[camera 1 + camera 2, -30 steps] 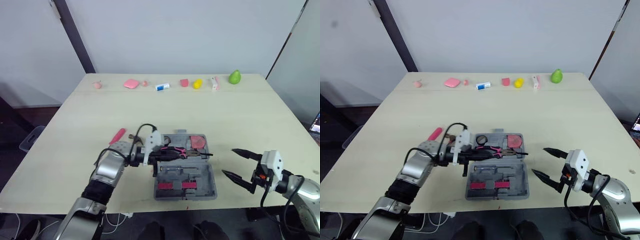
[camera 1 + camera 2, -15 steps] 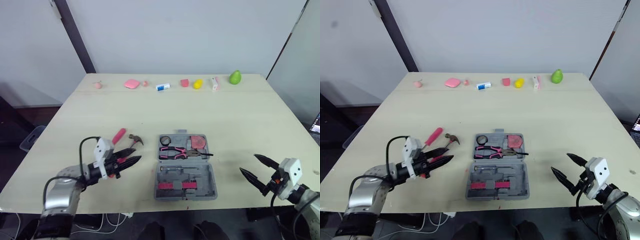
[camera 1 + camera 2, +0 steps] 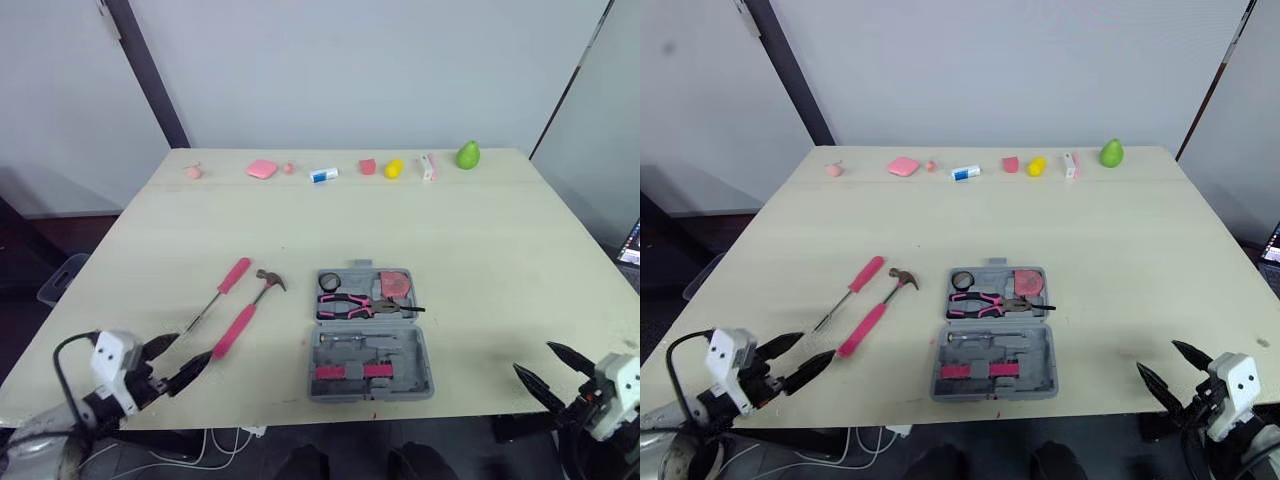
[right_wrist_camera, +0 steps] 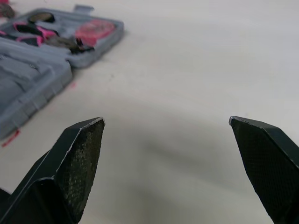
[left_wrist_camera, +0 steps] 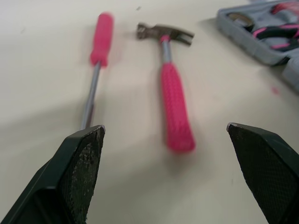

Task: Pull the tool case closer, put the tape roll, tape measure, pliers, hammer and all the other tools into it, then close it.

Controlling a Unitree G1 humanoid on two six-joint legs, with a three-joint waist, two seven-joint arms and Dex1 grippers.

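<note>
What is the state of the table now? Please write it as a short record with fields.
tool case: open, near the front edge of the table
inside case: pliers, tape roll, tape measure
outside case: hammer and screwdriver, side by side, left of the case
left end effector: open, empty, near the hammer's handle end
right end effector: open, empty, right of the case
far edge: row of small items

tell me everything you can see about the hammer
The hammer is small, with a dark metal claw head, a thin metal neck and a pink textured grip. It lies flat on the table, untouched, head pointing away from the robot, between the screwdriver and the open tool case, apart from both.
</note>
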